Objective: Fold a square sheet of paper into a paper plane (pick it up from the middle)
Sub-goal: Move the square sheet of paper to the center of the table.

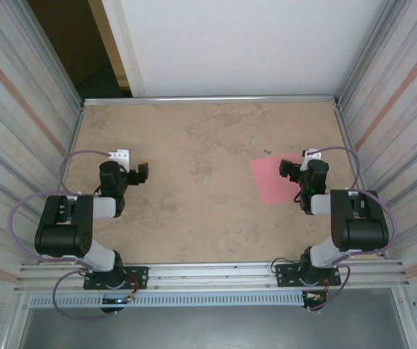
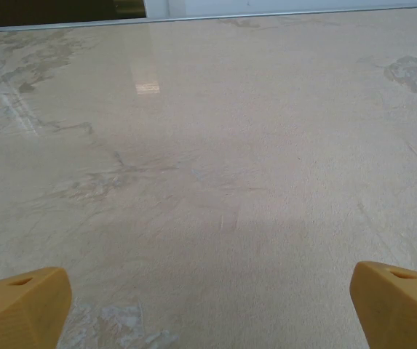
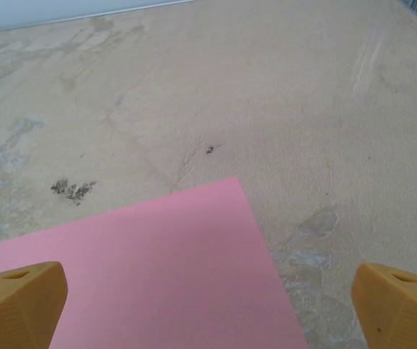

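Square sheet of paper point(image 1: 270, 182) lies flat on the right side of the table point(image 1: 208, 138). Right claw point(image 1: 290, 170) is over its right part, fingers wide apart. Left claw point(image 1: 141, 173), fingers also apart, is well to the left of it.

Looks like a lab robot cell. Beige stone-look tabletop point(image 1: 208, 218) boxed in by striped fabric curtains point(image 1: 12, 116) outboard of the left gripper point(image 1: 143, 173) and right gripper point(image 1: 290, 169), white panel point(image 1: 244, 43) far ahead of both, slotted aluminium rail point(image 1: 208, 275) behind, carrying arm bases point(image 1: 110, 276) and purple cables point(image 1: 15, 211).
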